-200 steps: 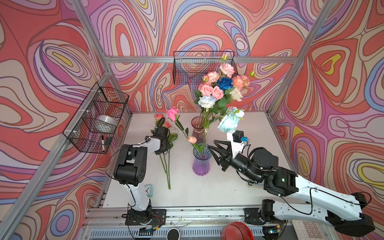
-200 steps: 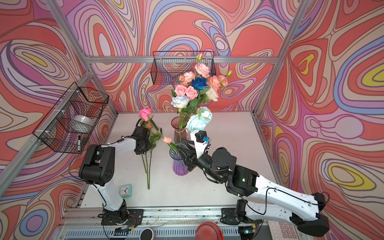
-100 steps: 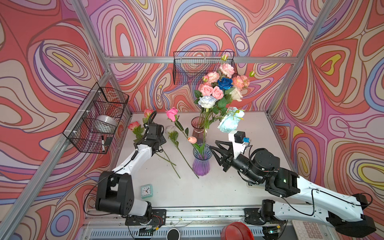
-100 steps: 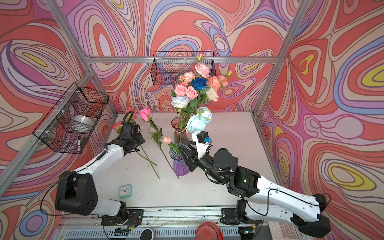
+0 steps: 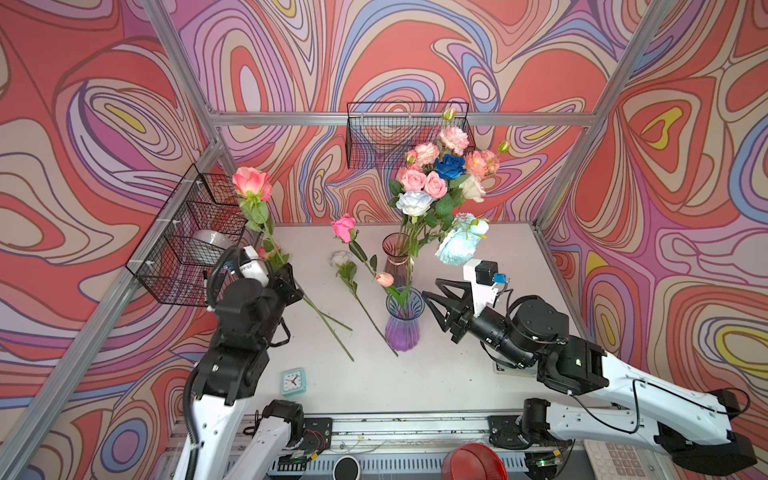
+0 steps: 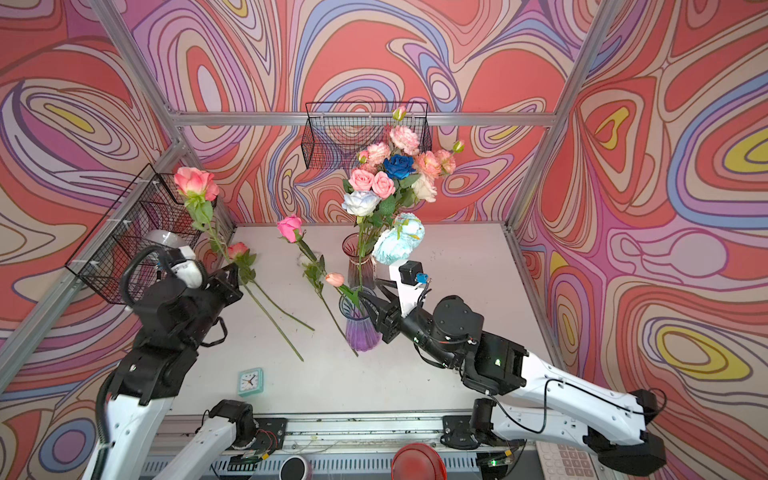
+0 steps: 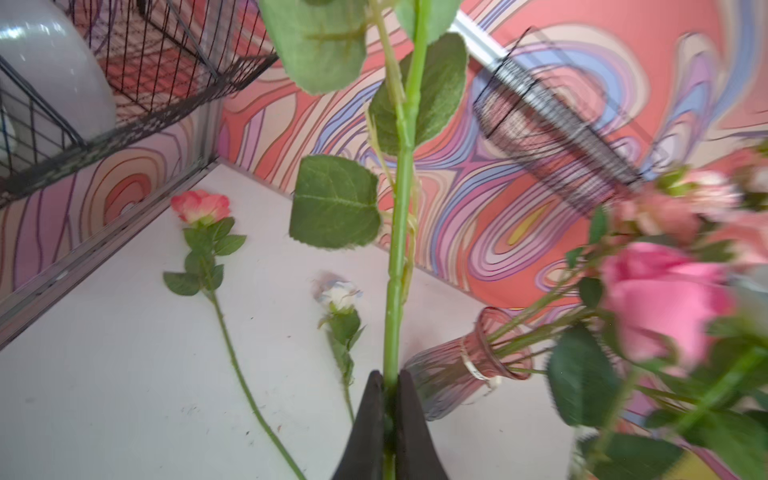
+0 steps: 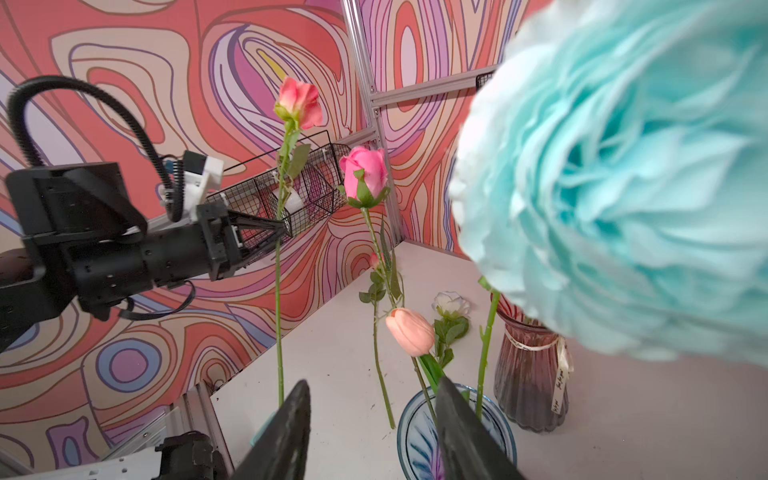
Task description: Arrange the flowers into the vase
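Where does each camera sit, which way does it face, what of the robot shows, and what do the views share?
Both top views: high at the front, looking down on the table, both arms, left gripper and right gripper.
Left wrist: behind the shut left jaws, looking along the gripped peach-pink rose toward the back corner; only jaws show.
Right wrist: behind the open right jaws, above the blue-purple vase, facing the left arm.
Shared: all four show that rose and the pink vase.
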Controlling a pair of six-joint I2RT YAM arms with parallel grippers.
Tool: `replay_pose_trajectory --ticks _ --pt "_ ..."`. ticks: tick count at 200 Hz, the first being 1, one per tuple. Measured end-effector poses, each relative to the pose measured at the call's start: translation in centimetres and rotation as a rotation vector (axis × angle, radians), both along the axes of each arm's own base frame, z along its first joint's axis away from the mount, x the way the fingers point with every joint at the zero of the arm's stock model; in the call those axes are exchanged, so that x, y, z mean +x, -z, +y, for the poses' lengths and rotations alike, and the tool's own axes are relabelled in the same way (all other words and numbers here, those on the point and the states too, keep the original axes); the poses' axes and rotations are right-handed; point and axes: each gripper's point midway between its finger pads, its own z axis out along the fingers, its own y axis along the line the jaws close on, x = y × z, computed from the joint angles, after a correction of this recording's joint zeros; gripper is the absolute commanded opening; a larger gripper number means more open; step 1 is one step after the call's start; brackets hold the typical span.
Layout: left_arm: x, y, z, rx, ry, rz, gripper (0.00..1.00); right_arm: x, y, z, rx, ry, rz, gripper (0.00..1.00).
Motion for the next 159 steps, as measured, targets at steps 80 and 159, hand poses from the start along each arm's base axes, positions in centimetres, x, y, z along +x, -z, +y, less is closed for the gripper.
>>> replay_pose_trajectory --ticks 80,159 --pt "-10.7 -8.2 -7.6 -0.026 0.559 -0.367 0.00 -4.9 -3.2 11.4 -0.092 -0.406 0.005 0.55" --pt "-15.6 -10.8 -11.5 -0.010 0.906 -0.535 0.00 -9.7 -0.2 17.6 -0.185 -0.697 0.053 0.57"
